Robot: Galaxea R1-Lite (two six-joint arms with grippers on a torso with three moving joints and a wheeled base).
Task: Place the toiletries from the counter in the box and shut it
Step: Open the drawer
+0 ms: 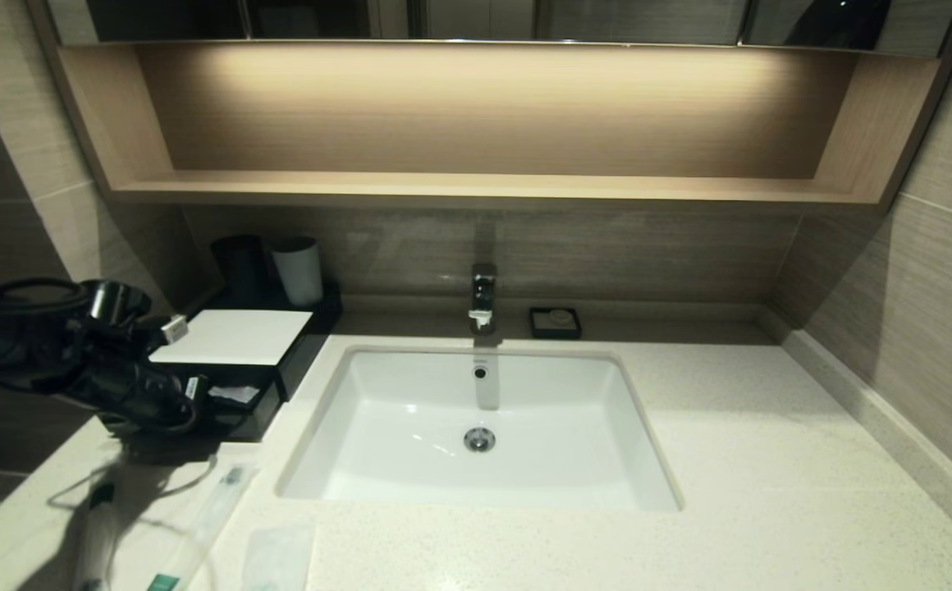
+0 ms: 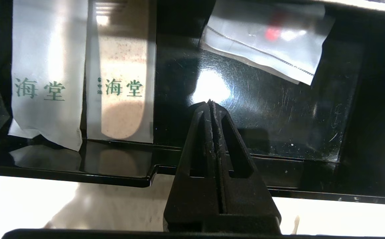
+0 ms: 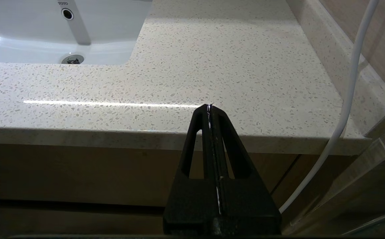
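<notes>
The black box (image 1: 234,336) with a white top panel stands at the counter's (image 1: 771,460) back left, its front drawer (image 1: 234,406) pulled open. My left gripper (image 1: 187,392) is shut and empty, hovering just over the drawer's front edge (image 2: 122,172). The drawer floor (image 2: 262,109) holds two white packets with green characters (image 2: 46,76) and a clear packet (image 2: 265,39). On the counter near the front left lie a long clear sachet with a green band (image 1: 215,513) and a squarish clear packet (image 1: 279,558). A second long sachet (image 1: 97,542) lies faintly in the arm's shadow.
A black cup (image 1: 240,261) and a white cup (image 1: 297,269) stand behind the box. The white sink (image 1: 476,427) fills the middle, with a tap (image 1: 482,297) and a small black soap dish (image 1: 555,322) behind. My right gripper (image 3: 209,106) is parked, shut, above the counter's front edge.
</notes>
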